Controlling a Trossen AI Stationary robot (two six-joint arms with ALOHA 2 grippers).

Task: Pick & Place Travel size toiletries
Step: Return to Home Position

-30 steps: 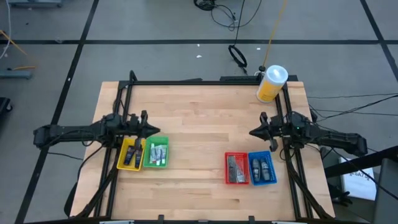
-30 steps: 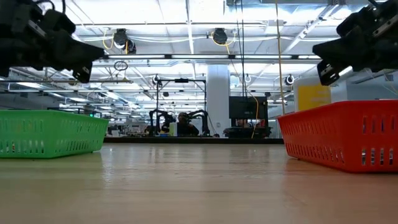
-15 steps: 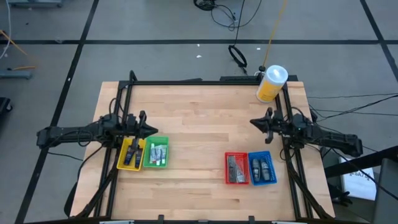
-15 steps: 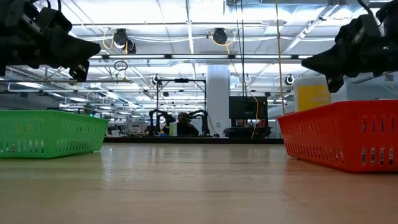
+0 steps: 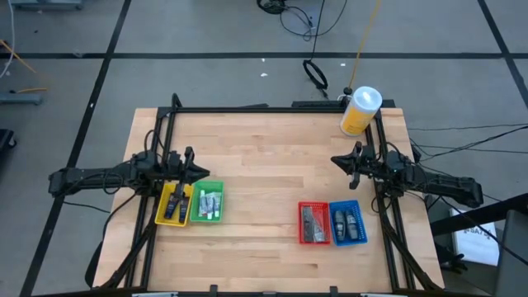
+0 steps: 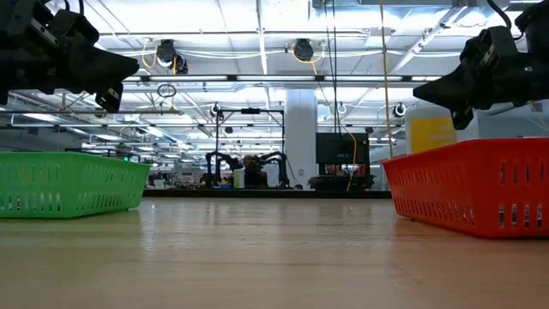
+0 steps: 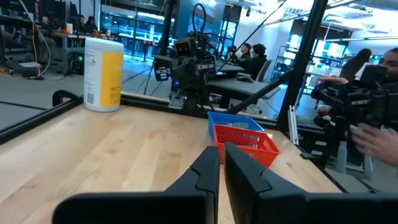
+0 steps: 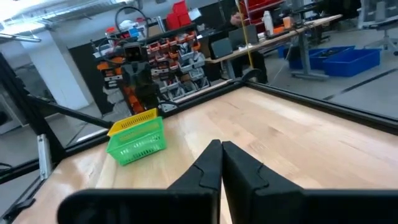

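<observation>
The travel size toiletries lie sorted in four small bins in the high view: dark ones in the yellow bin [image 5: 172,204], pale tubes in the green bin [image 5: 207,203], grey ones in the red bin [image 5: 313,223], dark blue ones in the blue bin [image 5: 347,223]. My left gripper [image 5: 206,171] hangs shut and empty above the table just beyond the yellow and green bins; its closed fingers [image 7: 221,163] show in the left wrist view. My right gripper [image 5: 333,161] hovers shut and empty near the right rail, beyond the red and blue bins; its fingers [image 8: 219,157] meet.
A big yellow canister with a white lid [image 5: 360,110] stands at the far right corner. A black frame rail [image 5: 272,108] runs around the table. Bare wood [image 5: 264,165] lies between the two bin pairs. A person [image 7: 380,93] shows beyond the table in the left wrist view.
My right gripper has moved a little toward the far edge, turning so its fingers point more level across the table. The left arm has stayed nearly still. The bins and their contents have stayed where they were.
</observation>
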